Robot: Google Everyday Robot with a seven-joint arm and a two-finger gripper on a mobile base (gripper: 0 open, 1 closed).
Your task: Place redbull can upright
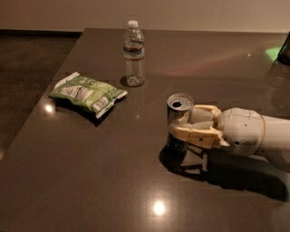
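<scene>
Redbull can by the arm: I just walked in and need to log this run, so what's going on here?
The robot's gripper reaches in from the right with its fingers closed around the redbull can, holding it upright, opening on top. The can is low over the dark table, but whether its base touches the surface cannot be told. A water bottle stands farther back, and a green snack bag lies to the left, both untouched.

Plain indoor room — broad dark polished table [90, 181], pale wall [204, 13]; claw [179, 124] clasping redbull can [180, 102].
</scene>
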